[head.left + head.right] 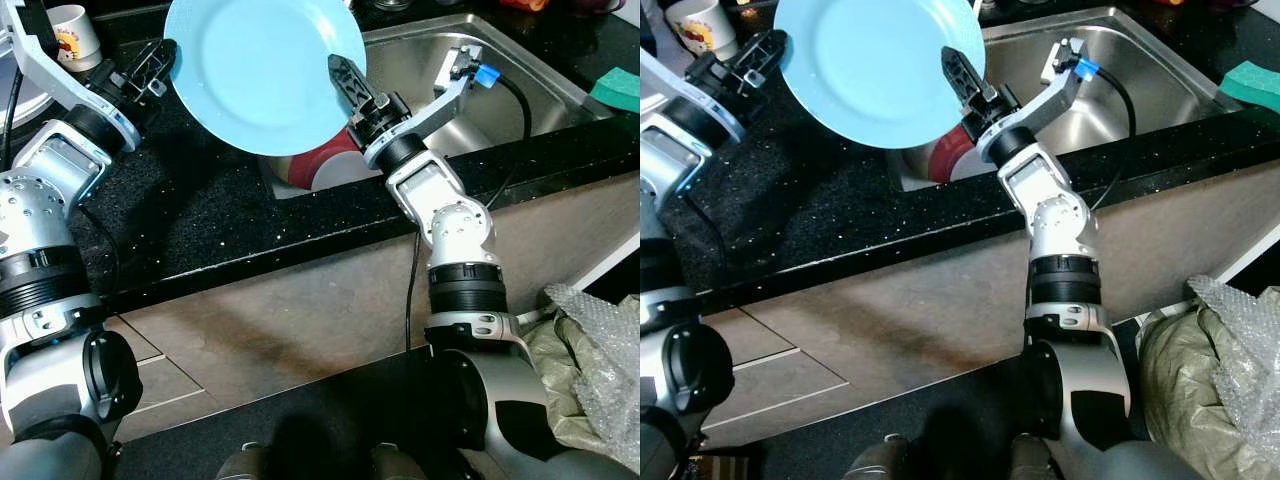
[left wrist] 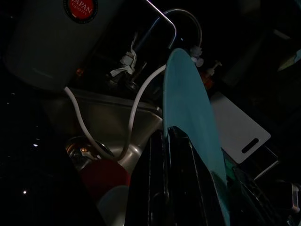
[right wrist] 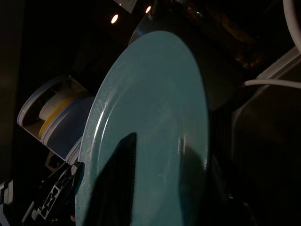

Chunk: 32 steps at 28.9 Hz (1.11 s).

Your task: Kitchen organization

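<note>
A light blue plate (image 1: 255, 70) is held up on edge above the black counter (image 1: 200, 225), at the sink's left end. My left gripper (image 1: 160, 62) is shut on the plate's left rim; in the left wrist view the plate (image 2: 188, 103) runs edge-on between the black fingers (image 2: 181, 188). My right gripper (image 1: 345, 82) lies against the plate's right rim, reaching in from the sink side. The right wrist view looks across the plate's face (image 3: 155, 122). Below the plate, a red bowl (image 1: 315, 165) and a white dish (image 1: 345, 172) sit in the sink.
The steel sink (image 1: 530, 75) opens to the right, and a green sponge (image 1: 618, 88) lies on the counter's far right. A white printed mug (image 1: 75, 35) stands at the back left. Crumpled plastic wrap (image 1: 600, 360) lies on the floor at the right.
</note>
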{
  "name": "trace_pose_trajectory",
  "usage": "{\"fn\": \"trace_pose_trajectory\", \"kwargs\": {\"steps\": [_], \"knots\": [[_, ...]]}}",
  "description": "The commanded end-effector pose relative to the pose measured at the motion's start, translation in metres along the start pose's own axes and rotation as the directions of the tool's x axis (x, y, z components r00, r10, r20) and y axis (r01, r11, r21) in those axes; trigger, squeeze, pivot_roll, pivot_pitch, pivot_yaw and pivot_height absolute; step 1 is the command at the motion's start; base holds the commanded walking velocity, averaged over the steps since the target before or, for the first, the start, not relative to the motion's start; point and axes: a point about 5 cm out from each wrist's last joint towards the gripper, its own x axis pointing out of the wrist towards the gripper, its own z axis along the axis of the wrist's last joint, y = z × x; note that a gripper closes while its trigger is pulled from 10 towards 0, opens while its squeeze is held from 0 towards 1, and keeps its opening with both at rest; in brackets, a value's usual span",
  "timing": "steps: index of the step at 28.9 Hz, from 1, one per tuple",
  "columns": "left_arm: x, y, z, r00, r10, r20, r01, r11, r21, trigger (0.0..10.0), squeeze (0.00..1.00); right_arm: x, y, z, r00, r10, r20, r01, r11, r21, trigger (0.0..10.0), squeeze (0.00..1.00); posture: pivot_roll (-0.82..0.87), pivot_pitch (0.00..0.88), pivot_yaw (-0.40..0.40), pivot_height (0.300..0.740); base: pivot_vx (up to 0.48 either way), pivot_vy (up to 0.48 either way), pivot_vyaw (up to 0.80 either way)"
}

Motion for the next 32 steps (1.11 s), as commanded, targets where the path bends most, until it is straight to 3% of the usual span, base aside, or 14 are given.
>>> {"fn": "trace_pose_trajectory", "kwargs": {"steps": [1, 13, 14, 15, 16, 17, 25, 26, 29, 32], "knots": [[-0.003, -0.001, 0.002, 1.000, 0.003, -0.001, -0.003, 1.000, 0.016, 0.0, 0.00, 0.001, 0.005, 0.001, 1.000, 0.022, 0.008, -0.022, 1.000, 0.015, 0.0, 0.00, 0.04, 0.170, 0.049, 0.740, 0.000, 0.000, 0.00], [-0.004, 0.003, 0.004, 0.999, 0.042, 0.005, -0.043, 0.998, 0.052, 0.0, 0.00, 0.001, 0.005, 0.005, 1.000, 0.014, 0.026, -0.015, 1.000, 0.024, 0.0, 0.00, 0.04, 0.163, 0.047, 0.740, 0.000, 0.000, 0.00], [-0.005, 0.003, 0.004, 0.999, 0.042, -0.003, -0.041, 0.997, 0.069, 0.0, 1.00, 0.001, 0.005, 0.005, 1.000, 0.015, 0.027, -0.015, 1.000, 0.025, 0.0, 0.00, 0.05, 0.162, 0.048, 0.740, 0.000, 0.000, 0.00], [-0.004, 0.001, 0.002, 1.000, 0.023, -0.018, -0.021, 0.997, 0.079, 4.5, 1.00, 0.001, 0.005, 0.005, 0.999, 0.014, 0.030, -0.015, 1.000, 0.025, 0.0, 0.00, 0.04, 0.164, 0.049, 0.740, 0.000, 0.000, 0.00], [-0.004, 0.000, 0.001, 1.000, 0.017, -0.021, -0.015, 0.997, 0.079, 4.5, 1.00, 0.001, 0.006, 0.006, 0.999, 0.014, 0.031, -0.014, 1.000, 0.026, 0.0, 0.00, 0.04, 0.164, 0.049, 0.740, 0.000, 0.000, 0.00], [-0.003, 0.000, 0.001, 1.000, 0.021, -0.019, -0.020, 0.996, 0.082, 10.0, 1.00, 0.001, 0.005, 0.006, 0.999, 0.012, 0.033, -0.013, 1.000, 0.025, 0.0, 0.00, 0.04, 0.164, 0.049, 0.740, 0.000, 0.000, 0.00], [-0.004, 0.012, 0.008, 0.989, 0.138, 0.061, -0.147, 0.967, 0.207, 10.0, 1.00, 0.000, -0.005, 0.018, 0.994, -0.057, 0.089, 0.057, 0.998, 0.007, 0.0, 0.00, 0.05, 0.174, 0.052, 0.740, 0.000, 0.000, 0.00], [-0.005, 0.014, 0.011, 0.984, 0.155, 0.083, -0.169, 0.965, 0.199, 10.0, 0.00, -0.001, -0.007, 0.021, 0.992, -0.074, 0.102, 0.074, 0.997, 0.002, 0.0, 0.00, 0.05, 0.174, 0.052, 0.740, 0.000, 0.000, 0.00], [-0.006, 0.019, 0.019, 0.973, 0.180, 0.144, -0.199, 0.972, 0.128, 10.0, 0.00, -0.004, -0.015, 0.029, 0.985, -0.110, 0.133, 0.113, 0.993, -0.015, 0.0, 0.00, 0.05, 0.179, 0.051, 0.740, 0.000, 0.000, 0.00], [-0.006, 0.020, 0.018, 0.976, 0.182, 0.123, -0.195, 0.975, 0.105, 10.0, 0.00, -0.005, -0.017, 0.032, 0.981, -0.125, 0.150, 0.132, 0.991, -0.038, 0.0, 0.00, 0.05, 0.179, 0.051, 0.740, 0.000, 0.000, 0.00]]}}
